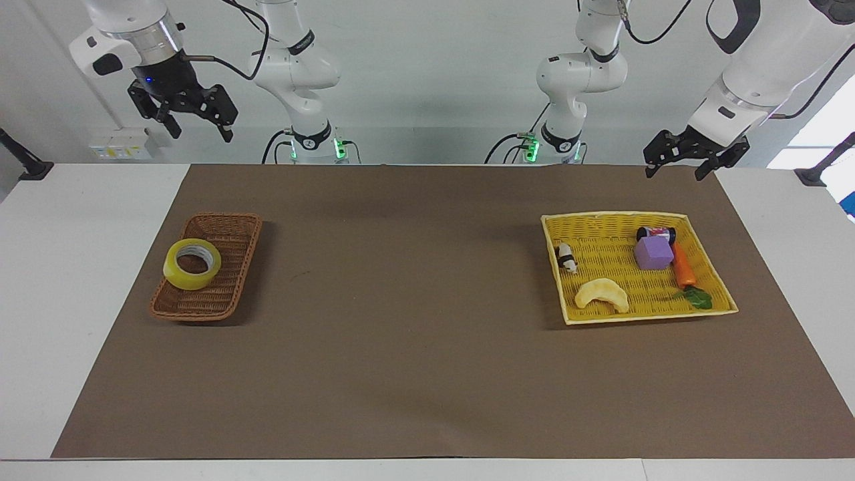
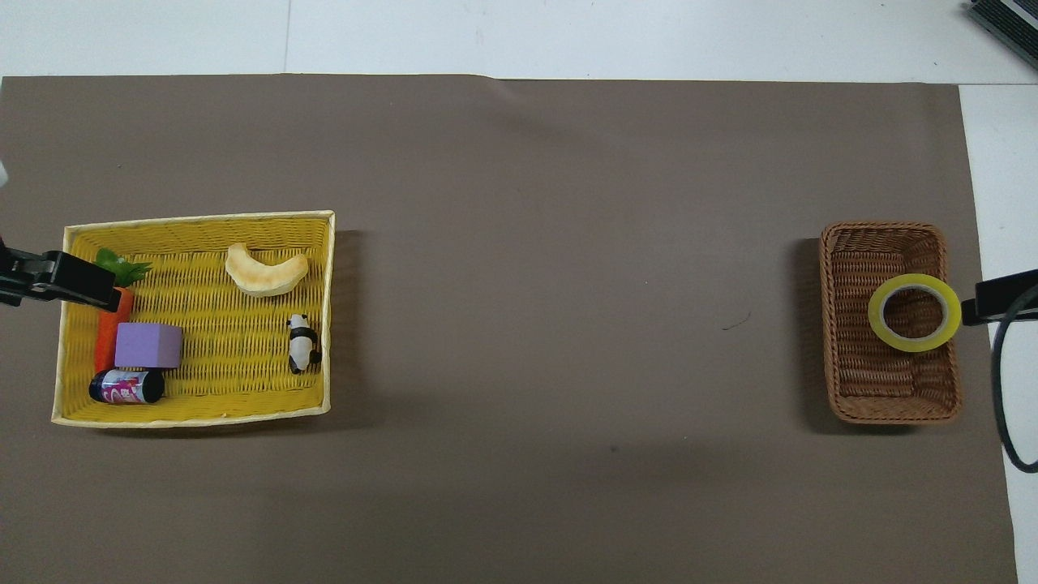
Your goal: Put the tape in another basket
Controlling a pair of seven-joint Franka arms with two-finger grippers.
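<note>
The yellow tape (image 1: 190,281) lies in the brown wicker basket (image 1: 230,264) at the right arm's end of the table, leaning on the basket's outer wall. It also shows in the overhead view (image 2: 915,280), in the same basket (image 2: 884,381). My right gripper (image 1: 202,131) is open and empty, high in the air, well above the table edge nearest the robots at the brown basket's end; part of it shows beside the tape. My left gripper (image 1: 674,173) is open and empty and waits above the mat's edge near the yellow tray-basket (image 1: 614,215).
The yellow tray-basket (image 2: 203,221) holds a pale crescent toy (image 1: 602,294), a panda figure (image 1: 567,258), a purple block (image 1: 653,253), a small can (image 1: 656,233) and a toy carrot (image 1: 684,268). A brown mat (image 1: 414,300) covers the table between the two baskets.
</note>
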